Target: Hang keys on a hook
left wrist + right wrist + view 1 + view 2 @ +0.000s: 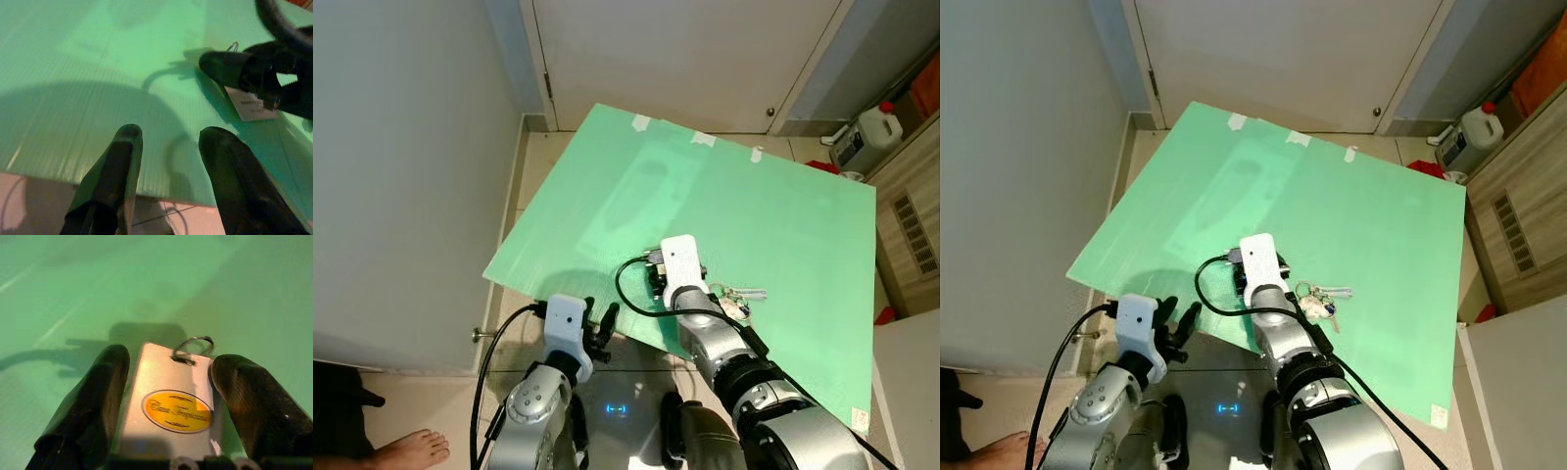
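A bunch of keys (739, 299) lies on a green corrugated board (754, 206) raised above the floor, just right of my right wrist. A white key tag (171, 396) with a yellow oval logo and a small wire ring (193, 345) sits between my right gripper's (168, 357) two black fingers, which stand open around it low over the board. My left gripper (168, 134) hovers open at the board's near edge, left of the right one, with nothing between its fingers. From the left wrist view I see the right gripper's fingers (230, 66) over the tag (249, 105).
A closed white door (685, 59) stands beyond the board, a grey wall (401, 166) on the left. A white jug (867, 132) and a wooden cabinet (911, 215) are at the right. A person's bare foot (406, 452) is at the lower left.
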You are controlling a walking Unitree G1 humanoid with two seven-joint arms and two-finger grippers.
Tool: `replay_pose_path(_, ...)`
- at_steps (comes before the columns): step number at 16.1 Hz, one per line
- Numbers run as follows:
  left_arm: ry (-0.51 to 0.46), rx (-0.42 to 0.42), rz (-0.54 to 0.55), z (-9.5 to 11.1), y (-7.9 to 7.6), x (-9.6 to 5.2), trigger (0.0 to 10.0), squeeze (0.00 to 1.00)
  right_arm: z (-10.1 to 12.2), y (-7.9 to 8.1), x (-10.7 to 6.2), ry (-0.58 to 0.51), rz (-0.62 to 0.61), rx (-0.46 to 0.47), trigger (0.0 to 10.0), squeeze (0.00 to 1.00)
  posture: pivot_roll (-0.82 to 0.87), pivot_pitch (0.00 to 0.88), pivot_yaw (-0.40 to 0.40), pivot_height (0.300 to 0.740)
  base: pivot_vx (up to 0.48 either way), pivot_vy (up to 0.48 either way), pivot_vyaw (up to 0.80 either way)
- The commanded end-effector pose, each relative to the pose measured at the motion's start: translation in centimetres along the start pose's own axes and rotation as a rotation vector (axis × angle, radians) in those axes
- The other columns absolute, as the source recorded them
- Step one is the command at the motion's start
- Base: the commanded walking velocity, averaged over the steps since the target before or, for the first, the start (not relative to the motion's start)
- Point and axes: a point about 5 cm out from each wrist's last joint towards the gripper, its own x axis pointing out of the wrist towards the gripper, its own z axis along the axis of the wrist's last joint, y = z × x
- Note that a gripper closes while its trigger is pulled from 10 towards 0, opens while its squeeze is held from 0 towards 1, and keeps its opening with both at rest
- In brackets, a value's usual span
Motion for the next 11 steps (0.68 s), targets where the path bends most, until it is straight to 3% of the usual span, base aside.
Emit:
replay_pose_path(1,0.024,0.000,-0.003,-0.4,-0.3,-0.2,10.0,0.00,0.8,1.6,0.0,-0.015,0.063,0.011,10.0,1.00,0.14,0.277,-0.021,0.740,0.000,0.000,0.00)
replay_pose_path(4,0.022,-0.002,-0.007,-0.3,-0.5,0.1,10.0,0.00,0.7,1.8,-0.1,-0.015,0.090,-0.024,10.0,1.00,0.13,0.270,-0.023,0.740,0.000,0.000,0.00)
replay_pose_path(5,0.019,-0.002,-0.010,-0.3,-0.6,0.1,10.0,0.00,0.6,1.9,-0.2,-0.009,0.087,-0.095,10.0,1.00,0.13,0.269,-0.026,0.740,0.000,0.000,0.00)
replay_pose_path(6,0.017,-0.003,-0.012,-0.2,-0.6,0.1,10.0,0.00,0.5,1.7,-0.2,-0.001,0.075,-0.140,10.0,0.28,0.13,0.269,-0.026,0.740,0.000,0.000,0.00)
replay_pose_path(7,0.014,-0.004,-0.012,-0.2,-0.6,0.0,10.0,0.00,0.5,1.4,-0.2,0.005,0.058,-0.179,10.0,0.00,0.13,0.271,-0.028,0.740,0.000,0.000,0.00)
replay_pose_path(11,0.015,-0.009,-0.010,-0.3,-0.6,-0.1,10.0,0.00,0.1,0.2,-0.4,0.034,0.034,-0.198,10.0,0.00,0.12,0.269,-0.031,0.740,0.000,0.000,0.00)
